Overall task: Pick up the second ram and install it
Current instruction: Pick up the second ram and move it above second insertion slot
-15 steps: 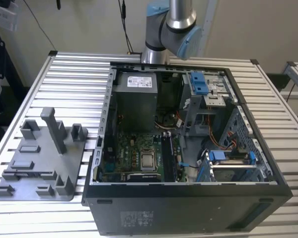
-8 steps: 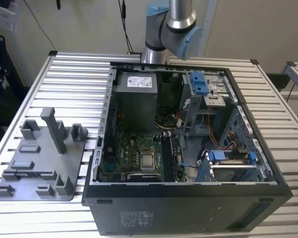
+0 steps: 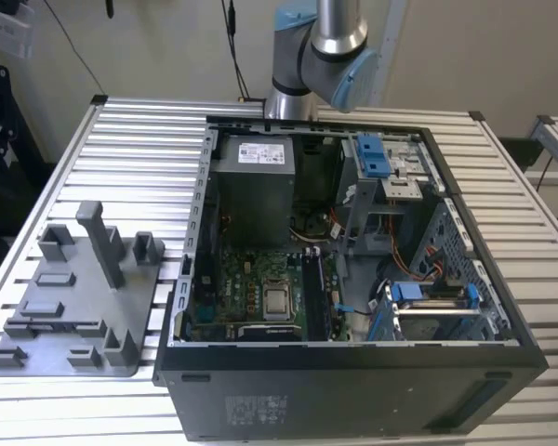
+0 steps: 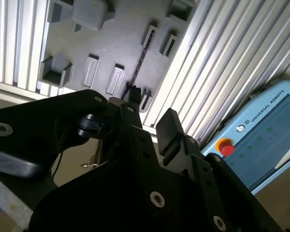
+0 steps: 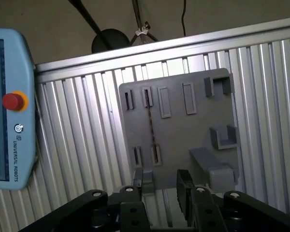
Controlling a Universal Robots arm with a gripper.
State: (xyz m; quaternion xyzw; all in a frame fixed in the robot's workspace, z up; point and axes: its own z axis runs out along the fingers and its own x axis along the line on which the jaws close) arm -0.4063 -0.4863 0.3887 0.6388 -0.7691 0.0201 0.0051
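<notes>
Approach-to-pick step. The gripper hovers wide open and empty above the grey tray. The second ram, apparently edge-on, stands in a tray slot. The pick calls for straddling its thin edge squarely.

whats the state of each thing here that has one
ram, on edge in the tray's slots, not gripped
gripper, open, empty, over the tray
tray, lying flat, holding the ram
pc case, side open, board exposed
</notes>
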